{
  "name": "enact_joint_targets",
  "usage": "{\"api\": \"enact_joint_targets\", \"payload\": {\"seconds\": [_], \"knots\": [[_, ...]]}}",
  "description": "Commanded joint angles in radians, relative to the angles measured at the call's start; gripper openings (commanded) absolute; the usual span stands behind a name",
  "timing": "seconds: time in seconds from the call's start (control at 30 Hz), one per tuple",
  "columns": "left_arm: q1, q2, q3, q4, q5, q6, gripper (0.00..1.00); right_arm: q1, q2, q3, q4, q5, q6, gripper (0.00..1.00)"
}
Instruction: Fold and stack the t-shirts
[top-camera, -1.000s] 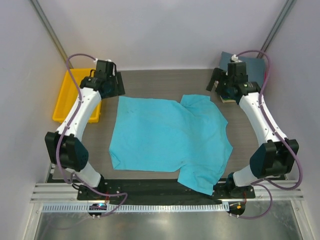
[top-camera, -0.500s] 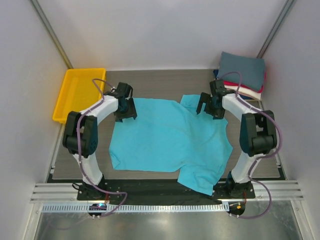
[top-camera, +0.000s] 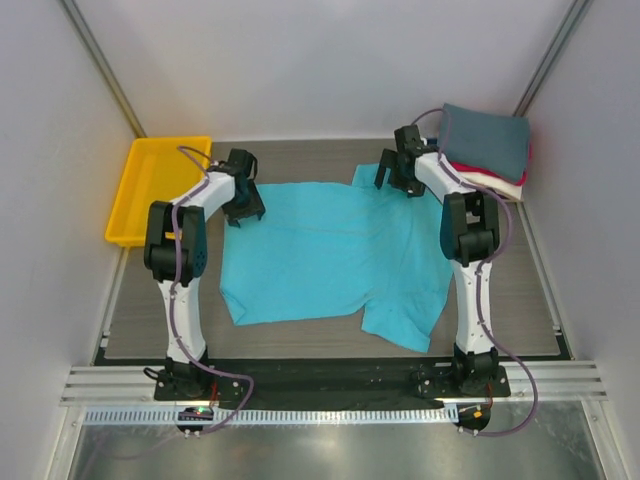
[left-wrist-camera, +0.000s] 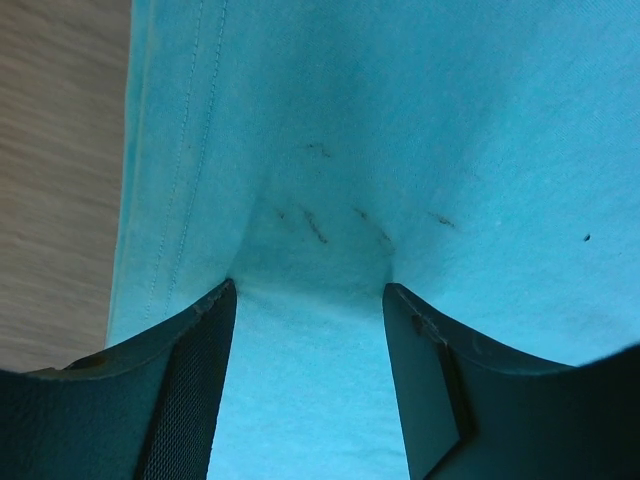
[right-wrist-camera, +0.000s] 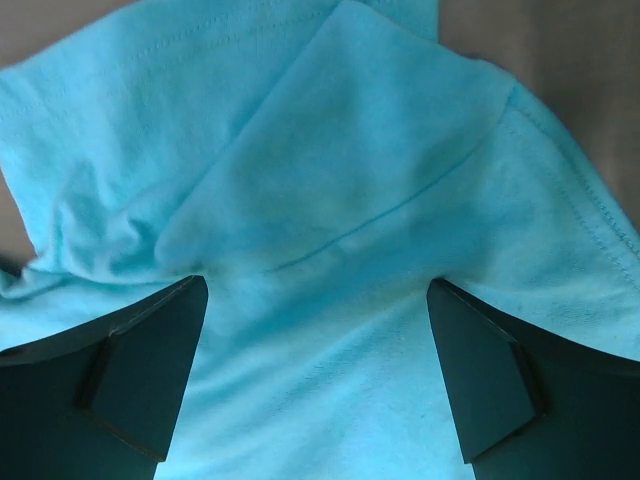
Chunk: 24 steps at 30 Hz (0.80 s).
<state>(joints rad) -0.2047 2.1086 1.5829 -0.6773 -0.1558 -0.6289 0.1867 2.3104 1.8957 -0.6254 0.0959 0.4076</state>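
Observation:
The turquoise t-shirt (top-camera: 330, 250) lies spread flat on the table, with one sleeve hanging toward the near edge. My left gripper (top-camera: 245, 208) is open, fingertips pressed on the shirt's far left corner beside its stitched hem (left-wrist-camera: 165, 200). The cloth fills the gap between the left gripper's (left-wrist-camera: 310, 290) fingers. My right gripper (top-camera: 393, 182) is open wide on the folded-over far right sleeve; in the right wrist view (right-wrist-camera: 318, 285) the sleeve's fold lies just ahead of it. A stack at the back right has a slate-grey shirt (top-camera: 485, 140) on top, with red (top-camera: 478, 170) and cream (top-camera: 505, 186) below. A bit of navy cloth shows at the stack's left edge.
A yellow plastic tray (top-camera: 150, 190) stands at the far left of the table. The white enclosure walls close in on both sides and at the back. Bare wooden table (top-camera: 160, 310) shows to the left of the shirt and along the near edge.
Both arms have stretched toward the back, and the turquoise shirt has slid away from the near edge with them. Its far edge now lies closer to the back wall.

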Motion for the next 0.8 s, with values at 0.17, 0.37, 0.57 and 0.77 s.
{"api": "enact_joint_targets", "payload": {"seconds": [0.17,0.37,0.57,0.77], "knots": [[0.102,0.162,0.3,-0.082,-0.013,0.014,0.61,-0.004,0.291,0.428,-0.122,-0.024,0.033,0.99],[0.073,0.09,0.49,-0.241,0.004,0.064,0.62,0.023,0.167,0.428,-0.097,-0.12,0.01,0.99],[0.039,-0.284,0.131,-0.194,-0.03,0.038,0.65,0.088,-0.133,0.21,-0.082,-0.101,-0.01,1.0],[0.01,-0.669,-0.349,-0.179,-0.088,-0.018,0.63,0.126,-0.592,-0.346,0.008,-0.045,0.037,1.0]]}}
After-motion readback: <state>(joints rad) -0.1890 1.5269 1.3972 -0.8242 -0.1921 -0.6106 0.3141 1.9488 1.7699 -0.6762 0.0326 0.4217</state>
